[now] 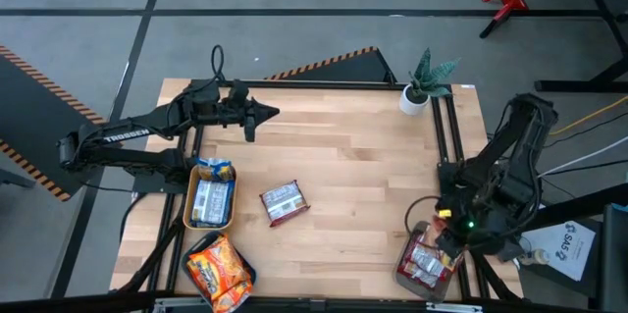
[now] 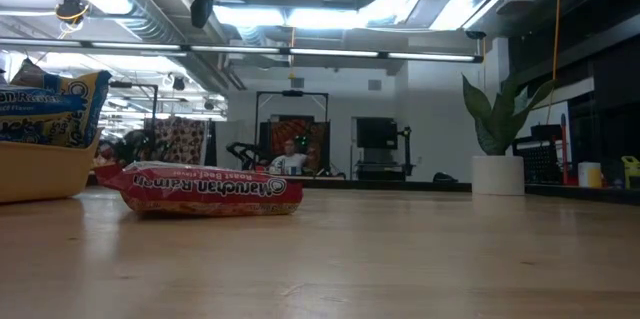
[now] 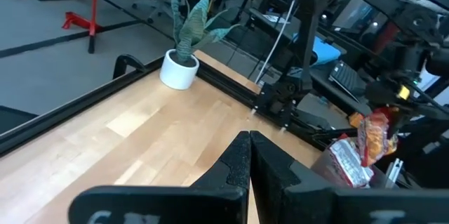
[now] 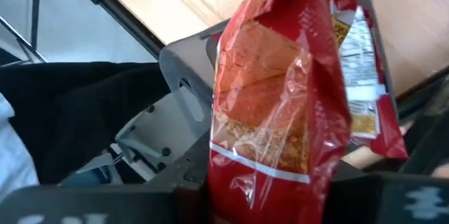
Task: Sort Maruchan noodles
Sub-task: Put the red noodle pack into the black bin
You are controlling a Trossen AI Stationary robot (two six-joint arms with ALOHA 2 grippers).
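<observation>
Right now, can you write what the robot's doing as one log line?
right gripper: pinching red noodle packet, above grey tray | left gripper: shut, waiting | loose packet: mid-table

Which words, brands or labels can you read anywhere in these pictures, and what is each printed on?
"Maruchan Ramen" and "Roast Beef Flavor": red-brown packet lying on the table, low view.
"TROSSEN": left arm, high view.
"SAS": white sheet beside the table, high view.
Blue packet in the yellow tray: part of "Ramen" only; the rest is cut off.
Packet in the right gripper: print too blurred to read.
</observation>
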